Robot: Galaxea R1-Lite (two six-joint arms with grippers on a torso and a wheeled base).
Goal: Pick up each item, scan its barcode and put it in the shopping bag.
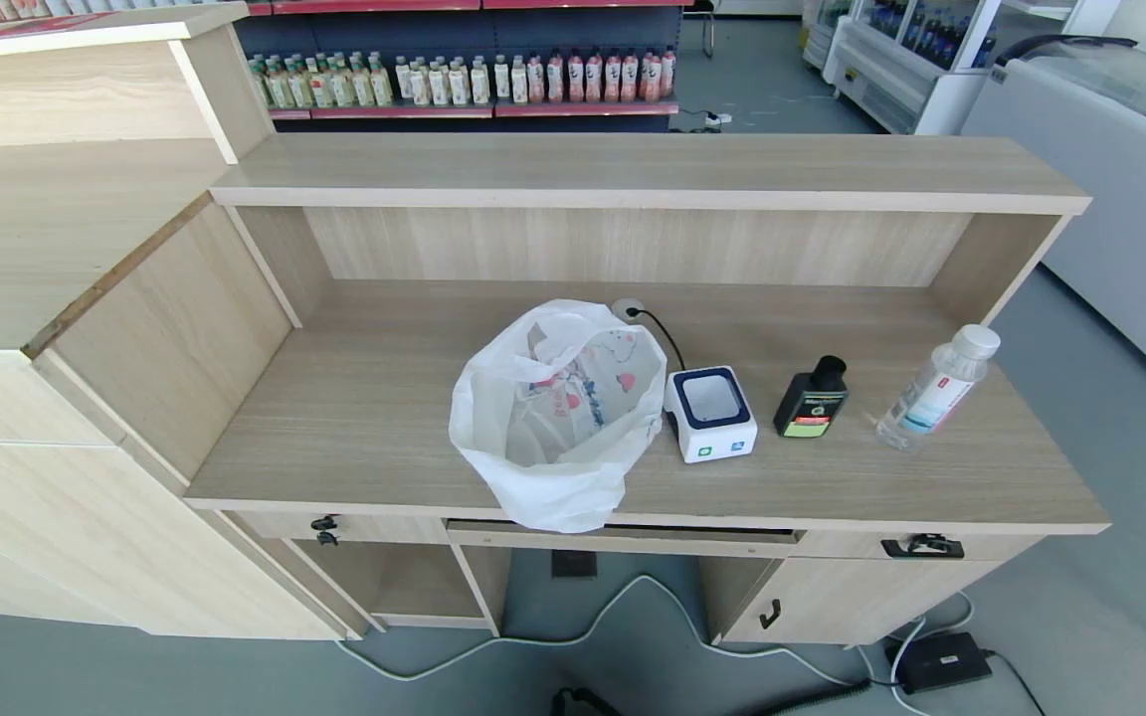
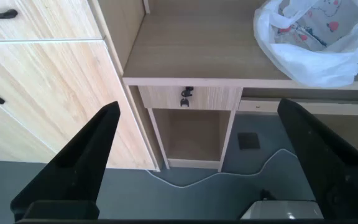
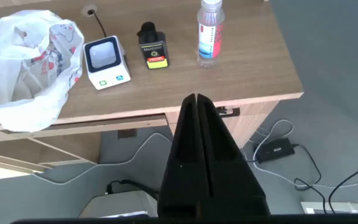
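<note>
A white shopping bag (image 1: pixel 555 413) stands open on the wooden counter (image 1: pixel 354 418). Right of it sits a small white barcode scanner (image 1: pixel 711 413), then a dark bottle with a black cap (image 1: pixel 811 400), then a clear water bottle with a white cap (image 1: pixel 934 389). In the right wrist view the bag (image 3: pixel 27 62), scanner (image 3: pixel 106 62), dark bottle (image 3: pixel 151 47) and water bottle (image 3: pixel 209 34) lie beyond my right gripper (image 3: pixel 196 99), which is shut, empty and held off the counter's front edge. My left gripper (image 2: pixel 197 118) is open, high in front of the counter's left end, with the bag (image 2: pixel 312 38) beyond it.
A raised shelf (image 1: pixel 633 169) runs along the back of the counter, and a tall cabinet (image 1: pixel 66 298) stands at the left. Drawers and cables (image 1: pixel 633 636) are below the front edge. The scanner's black cord (image 1: pixel 661 333) leads to a hole in the counter.
</note>
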